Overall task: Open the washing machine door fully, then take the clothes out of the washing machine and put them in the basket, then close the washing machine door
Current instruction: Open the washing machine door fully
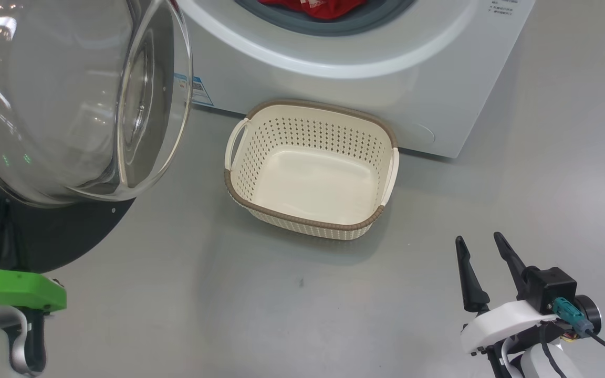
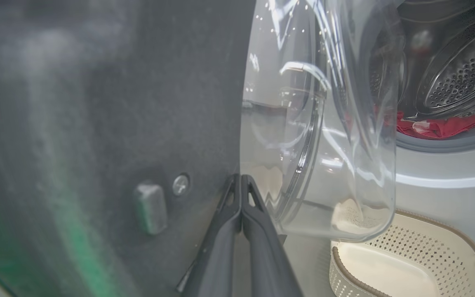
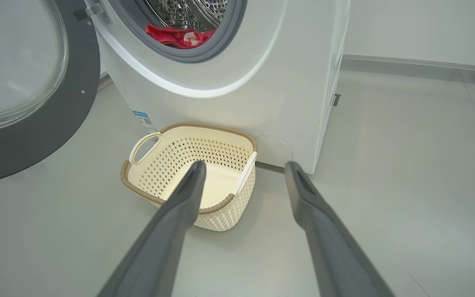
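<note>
The washing machine door (image 1: 61, 100) stands swung open at the left, its glass bowl bulging toward me. My left gripper (image 2: 241, 178) is shut, its tips against the door's dark inner rim (image 2: 109, 123) beside the glass. The white washing machine (image 1: 365, 58) has red clothes (image 1: 329, 7) lying in the drum mouth; the clothes (image 3: 177, 36) also show in the right wrist view. The cream basket (image 1: 239, 173) sits empty on the floor in front of the washer. My right gripper (image 1: 480, 242) hangs open at the lower right, away from the basket.
Grey floor (image 1: 202, 294) surrounds the basket. The open door overhangs the floor at the left. A pale wall and skirting (image 3: 419, 62) run behind the washer's right side. A blue label (image 1: 197, 89) marks the washer's lower front.
</note>
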Robot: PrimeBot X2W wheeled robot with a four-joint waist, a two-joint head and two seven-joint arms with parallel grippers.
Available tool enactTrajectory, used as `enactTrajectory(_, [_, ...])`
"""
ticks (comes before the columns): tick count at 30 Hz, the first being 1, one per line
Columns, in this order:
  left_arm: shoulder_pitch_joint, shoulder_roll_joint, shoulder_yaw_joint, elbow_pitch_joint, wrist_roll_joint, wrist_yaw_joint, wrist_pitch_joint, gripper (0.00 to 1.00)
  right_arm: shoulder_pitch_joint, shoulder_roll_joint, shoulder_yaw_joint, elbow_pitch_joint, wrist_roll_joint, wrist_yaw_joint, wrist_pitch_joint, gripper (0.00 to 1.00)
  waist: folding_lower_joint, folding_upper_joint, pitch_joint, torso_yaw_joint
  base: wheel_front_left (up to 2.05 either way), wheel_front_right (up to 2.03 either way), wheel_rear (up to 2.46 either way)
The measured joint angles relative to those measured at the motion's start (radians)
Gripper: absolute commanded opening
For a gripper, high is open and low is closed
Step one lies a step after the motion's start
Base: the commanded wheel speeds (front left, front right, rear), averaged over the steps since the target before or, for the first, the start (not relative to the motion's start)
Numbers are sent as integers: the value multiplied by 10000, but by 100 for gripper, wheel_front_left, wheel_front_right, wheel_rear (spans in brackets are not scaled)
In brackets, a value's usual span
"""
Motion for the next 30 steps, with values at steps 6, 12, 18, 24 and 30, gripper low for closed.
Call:
enactTrajectory(6, [-197,98,362,274,-150,0,-84,0,-175,-23,12,-2,-58,-67,13,100,0,0,346,77,0,0,0])
enactTrajectory(12, [-350,295,767,606,-460,2,-111,0,-294,-98,40,-12,-184,-88,104,100,0,0,630,125,0,0,0])
enactTrajectory(18, [-629,430,991,957,-566,-6,-184,0,-384,-297,29,-73,-299,-169,265,100,0,0,899,178,0,0,0])
enactTrajectory(24, [-990,686,1252,1375,-635,-17,-186,0,-502,-431,12,-234,-401,-261,447,100,0,0,1167,238,0,0,0])
enactTrajectory(30, [-1450,955,1549,1881,-721,-104,-263,0,-645,-552,21,-405,-541,-268,631,100,0,0,1507,299,0,0,0])
